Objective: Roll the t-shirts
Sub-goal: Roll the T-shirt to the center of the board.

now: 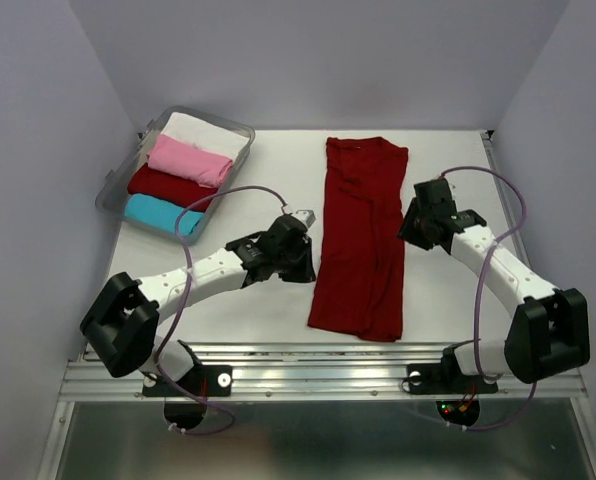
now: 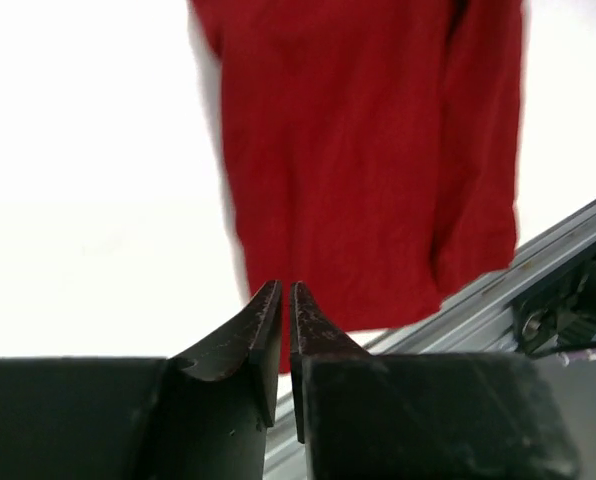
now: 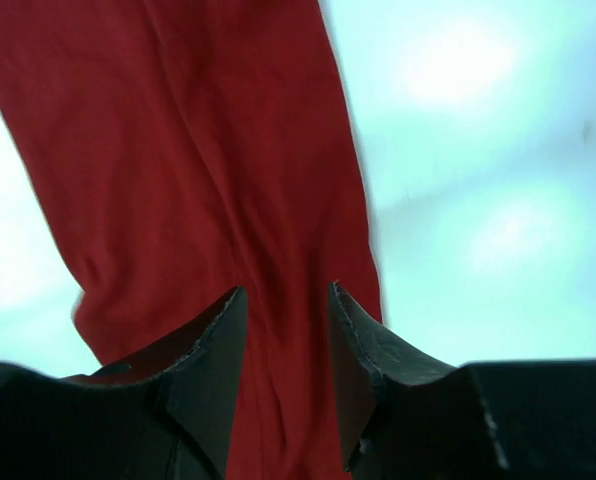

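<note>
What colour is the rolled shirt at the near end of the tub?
Cyan. The shirt shows best in the top external view.

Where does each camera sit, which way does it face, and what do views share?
Top external: above, behind the arms, looking down on table, dark red shirt, tub; both arms show.
Left wrist: on left arm, facing the shirt's near end; shut left gripper shows.
Right wrist: on right arm, over the shirt; open right gripper shows.
All share the shirt.
</note>
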